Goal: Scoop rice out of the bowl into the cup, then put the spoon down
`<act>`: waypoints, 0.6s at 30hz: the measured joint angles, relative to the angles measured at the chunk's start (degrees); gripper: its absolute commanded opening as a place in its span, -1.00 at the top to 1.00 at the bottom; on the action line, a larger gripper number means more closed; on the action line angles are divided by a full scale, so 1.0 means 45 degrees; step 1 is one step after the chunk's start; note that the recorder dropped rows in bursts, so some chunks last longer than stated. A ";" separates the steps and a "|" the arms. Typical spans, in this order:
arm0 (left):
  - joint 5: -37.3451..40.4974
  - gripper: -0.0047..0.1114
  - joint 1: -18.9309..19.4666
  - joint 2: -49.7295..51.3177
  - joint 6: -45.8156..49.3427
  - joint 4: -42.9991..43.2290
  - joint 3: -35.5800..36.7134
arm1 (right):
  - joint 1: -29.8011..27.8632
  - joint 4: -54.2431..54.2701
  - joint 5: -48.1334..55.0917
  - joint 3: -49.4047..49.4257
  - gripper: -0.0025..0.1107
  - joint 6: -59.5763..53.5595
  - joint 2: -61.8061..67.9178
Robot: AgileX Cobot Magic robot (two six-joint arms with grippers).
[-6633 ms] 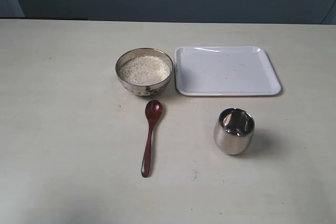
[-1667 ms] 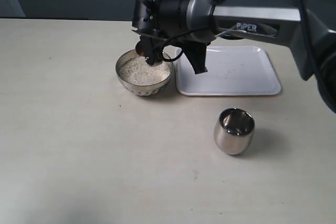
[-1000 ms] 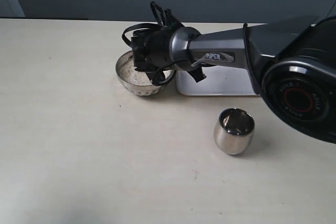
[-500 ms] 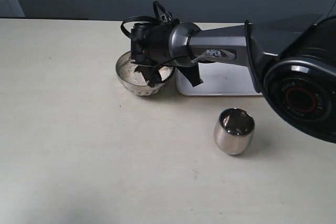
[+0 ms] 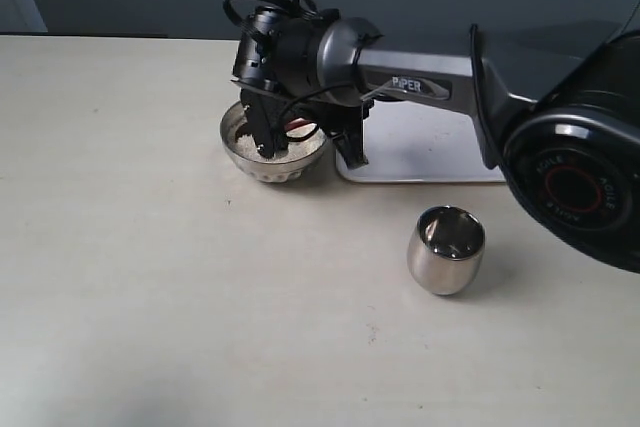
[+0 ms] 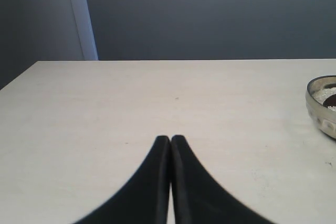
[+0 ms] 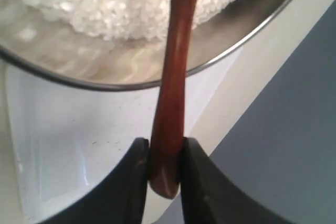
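Observation:
The metal bowl (image 5: 232,143) holds white rice (image 7: 100,3). My right gripper (image 5: 268,139) hangs over the bowl, reaching in from the right. It is shut on the end of the spoon's (image 7: 176,66) reddish-brown handle, which is pinched between both fingertips of the right gripper (image 7: 165,149). The handle runs out over the bowl's rim (image 7: 247,38) and into the rice; the spoon's scoop is partly in view. A sliver of the spoon (image 5: 297,127) shows under the wrist. The steel cup (image 5: 446,249) stands upright, apart, at the near right. My left gripper (image 6: 170,141) is shut and holds nothing.
A white tray (image 5: 440,152) lies just right of the bowl, partly under the right arm, and the tray (image 7: 58,145) shows below the bowl's rim. The bowl (image 6: 321,109) sits at the edge of the left wrist view, across bare table (image 6: 157,93).
The spoon lay on the table at first; the right gripper now holds it in the bowl. Over the last second the wrist has risen and turned above the bowl. The cup has not moved.

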 measured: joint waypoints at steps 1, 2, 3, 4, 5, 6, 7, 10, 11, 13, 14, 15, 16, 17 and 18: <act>0.0000 0.91 0.0000 0.0000 0.0000 0.0000 0.0000 | -0.0028 0.0191 0.0077 0.0000 0.97 -0.0075 0.0000; 0.0000 0.91 0.0000 0.0000 0.0000 0.0000 0.0000 | -0.0065 0.0412 0.0180 0.0000 0.97 -0.0149 -0.0019; 0.0000 0.91 0.0000 0.0000 0.0000 0.0000 0.0000 | -0.0119 0.0600 0.0307 0.0000 0.97 -0.0175 -0.0019; 0.0000 0.91 0.0000 0.0000 0.0000 0.0000 0.0000 | -0.0185 0.0724 0.0445 0.0000 0.97 -0.0201 -0.0019; 0.0000 0.91 0.0000 0.0000 0.0000 0.0000 0.0000 | -0.0248 0.0815 0.0585 0.0000 0.97 -0.0201 -0.0019; 0.0000 0.91 0.0000 0.0000 0.0000 0.0000 0.0000 | -0.0305 0.0886 0.0730 -0.0010 0.97 -0.0227 -0.0019; 0.0000 0.91 0.0000 0.0000 0.0000 0.0000 0.0000 | -0.0415 0.0913 0.0948 -0.0030 0.97 -0.0227 -0.0019; 0.0000 0.91 0.0000 0.0000 0.0000 0.0000 0.0000 | -0.0547 0.1023 0.1167 -0.0030 0.97 -0.0250 -0.0019; 0.0000 0.91 0.0000 0.0000 0.0000 0.0000 0.0000 | -0.0555 0.1075 0.1198 -0.0030 0.97 -0.0250 -0.0019; 0.0000 0.91 0.0000 0.0000 0.0000 0.0000 0.0000 | -0.0555 0.1156 0.1200 -0.0030 0.97 -0.0250 -0.0019; 0.0000 0.91 0.0000 0.0000 0.0000 0.0000 0.0000 | -0.0575 0.1228 0.1200 -0.0030 0.97 -0.0276 -0.0019; 0.0000 0.91 0.0000 0.0000 0.0000 0.0000 0.0000 | -0.0575 0.1280 0.1200 -0.0030 0.97 -0.0276 -0.0019; 0.0000 0.91 0.0000 0.0000 0.0000 0.0000 0.0000 | -0.0581 0.1285 0.1200 -0.0030 0.97 -0.0276 -0.0019; 0.0000 0.91 0.0000 0.0000 0.0000 0.0000 0.0000 | -0.0581 0.1308 0.1200 -0.0030 0.97 -0.0276 -0.0052; 0.0000 0.91 0.0000 0.0000 0.0000 0.0000 0.0000 | -0.0581 0.1460 0.1200 -0.0030 0.97 -0.0276 -0.0168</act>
